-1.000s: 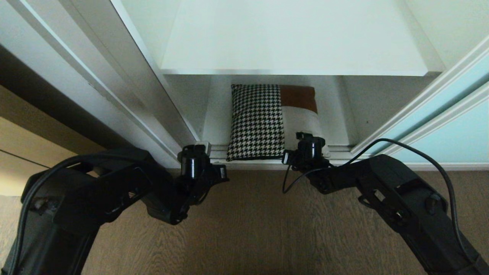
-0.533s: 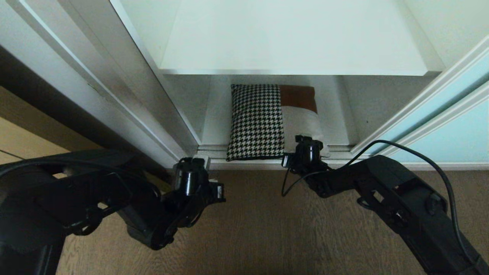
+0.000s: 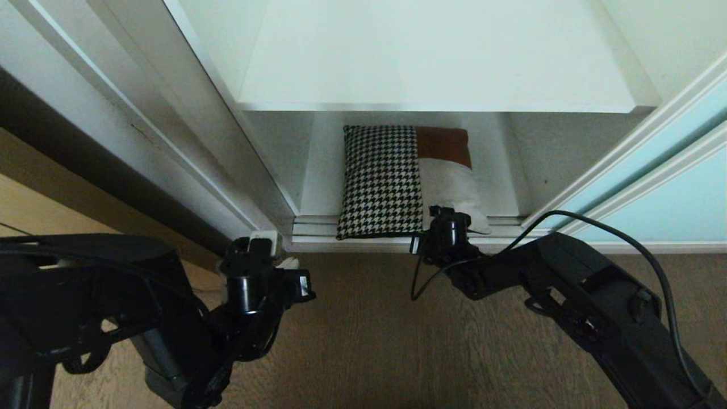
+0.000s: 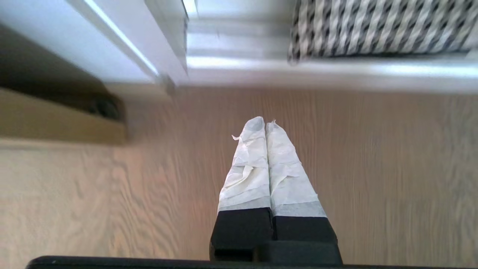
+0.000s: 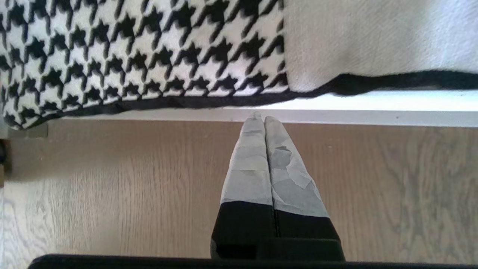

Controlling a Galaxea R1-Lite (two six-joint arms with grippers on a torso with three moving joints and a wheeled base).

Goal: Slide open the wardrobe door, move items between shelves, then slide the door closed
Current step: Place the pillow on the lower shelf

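Cushion point(image 3: 406, 180): on bottom shelf point(image 3: 324, 187), front edge over door track.
Right gripper point(image 5: 264, 118): jaws pressed together, just short of cushion.
Left gripper point(image 4: 265, 123): jaws pressed together, over floor.
Advice: spread jaws before pinching cushion hem.

houndstooth, brown and cream cushion point(image 3: 404, 179), aqua door point(image 3: 670, 187), white shelf point(image 3: 431, 57), brown wood floor point(image 3: 369, 341)

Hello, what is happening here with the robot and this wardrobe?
The sliding wardrobe door stands open on the right. A patchwork cushion lies on the bottom shelf, under an upper shelf. The right gripper hangs just in front of the cushion's front edge, over the wooden floor, fingers together and holding nothing. The left gripper, also shut and empty, hangs over the floor near the wardrobe's left frame.
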